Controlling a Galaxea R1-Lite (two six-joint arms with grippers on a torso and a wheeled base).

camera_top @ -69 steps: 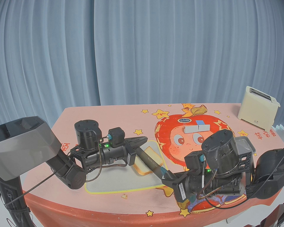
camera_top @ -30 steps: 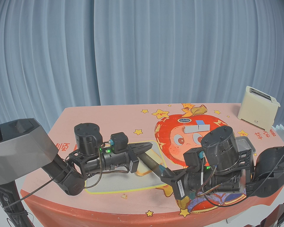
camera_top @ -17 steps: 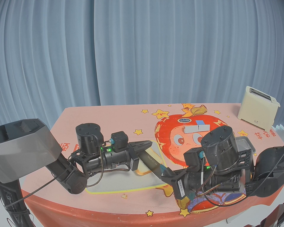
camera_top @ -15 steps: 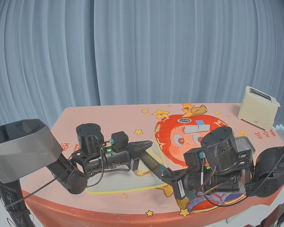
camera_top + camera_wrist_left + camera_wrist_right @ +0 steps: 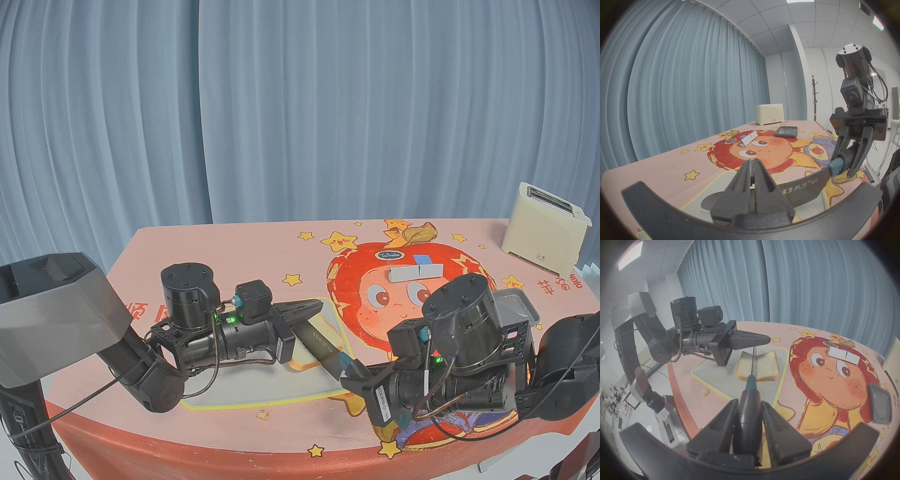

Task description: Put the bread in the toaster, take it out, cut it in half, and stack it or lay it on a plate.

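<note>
Near the middle of the counter [image 5: 206,250], left gripper [image 5: 319,304]: fingers pressed together with nothing between them, tip poised over the left part of the bread; I could not tell whether it touched the slice.
Cutting mat [image 5: 237,384]: pale with a yellow border, lying flat at the near side of the counter.
Bread [image 5: 302,360]: one slice lay flat on the right end of the mat, between the two grippers.
Knife [image 5: 319,340]: blade stood edge-down across the middle of the slice; how deep it had gone was unclear.
Right gripper [image 5: 350,372]: clamped on the knife's handle, to the near right of the mat.
Dark tray [image 5: 522,306]: sat on the right of the counter, well apart from the mat, and probably served as the plate.
Toaster [image 5: 545,228]: stood at the far right corner.
Handling: the slice looked light and soft inside, likely with a drier crust, so it would squash, tear or shed crumbs under a hard pinch.
Where to hold: each half was best taken by its crust edge, lightly, and carried level.
</note>
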